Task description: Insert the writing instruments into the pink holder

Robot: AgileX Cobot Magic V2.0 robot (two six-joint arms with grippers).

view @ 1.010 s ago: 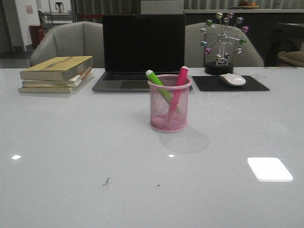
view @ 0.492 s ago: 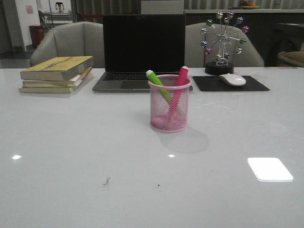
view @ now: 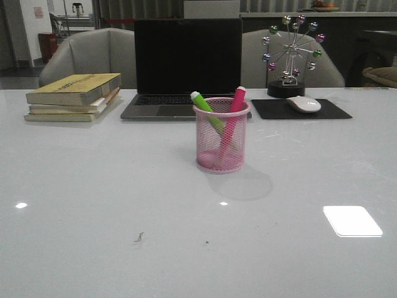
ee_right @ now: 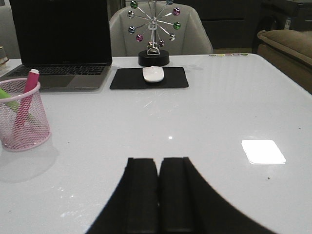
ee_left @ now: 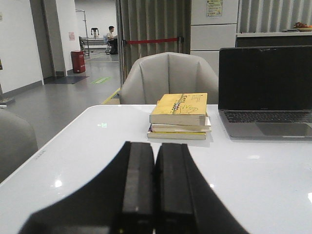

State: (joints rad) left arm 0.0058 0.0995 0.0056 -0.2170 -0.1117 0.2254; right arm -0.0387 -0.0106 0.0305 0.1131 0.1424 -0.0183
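The left gripper (ee_left: 156, 195) has its fingers pressed together on nothing, above the white table (ee_left: 97, 146) near a stack of books (ee_left: 179, 116). The right gripper (ee_right: 159, 200) is likewise pressed together and empty. The pink holder (view: 221, 134) stands upright mid-table before the laptop (view: 186, 65), holding the green marker (view: 206, 112) and pink marker (view: 232, 118), both leaning.

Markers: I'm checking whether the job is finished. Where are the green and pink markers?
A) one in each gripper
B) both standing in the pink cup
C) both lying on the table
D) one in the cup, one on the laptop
B: the green marker and the pink marker both lean inside the pink cup, tips above its rim.
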